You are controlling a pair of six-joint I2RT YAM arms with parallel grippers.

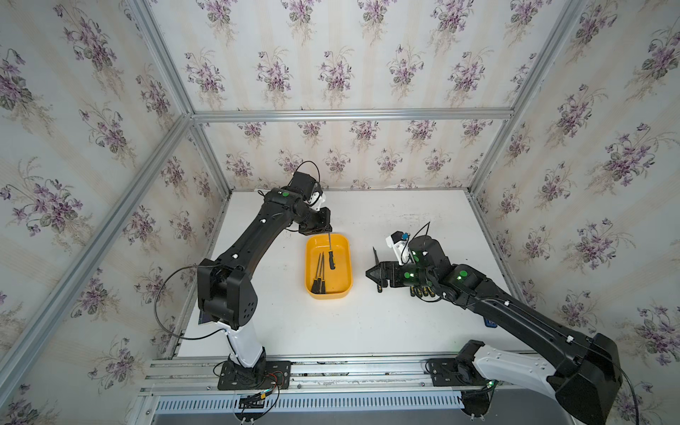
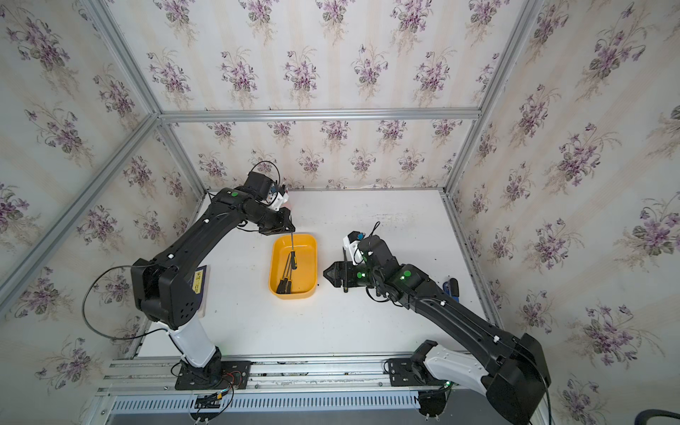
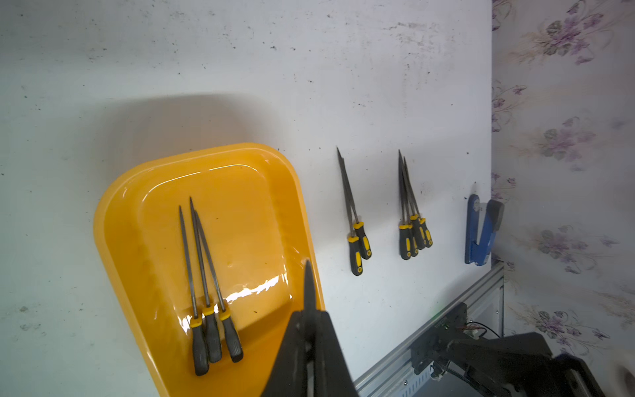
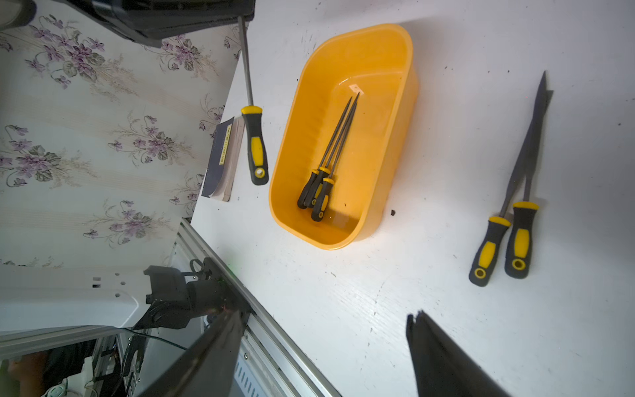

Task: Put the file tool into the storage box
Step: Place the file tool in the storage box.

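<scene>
Black-and-yellow-handled metal file (image 1: 331,254) held over the shallow yellow-orange plastic storage box (image 1: 308,265)
The left gripper (image 1: 328,229) pinches its blade tip, so it hangs handle-down; three matching files (image 1: 319,276) lie inside the box, and the right gripper (image 4: 326,315) has its fingers spread above two more files (image 4: 515,213) on the white table (image 1: 368,331)

The left arm (image 1: 254,239) reached up and away from its base, and its wrist bent down toward the table. The left gripper (image 1: 328,230) had its jaws squeezed tight on the thin metal end of a file (image 1: 332,257), which hung down from it. The right arm (image 1: 515,312) stretched low toward the middle. The right gripper (image 1: 369,274) slanted down toward the table, jaws wide apart, holding nothing.
</scene>
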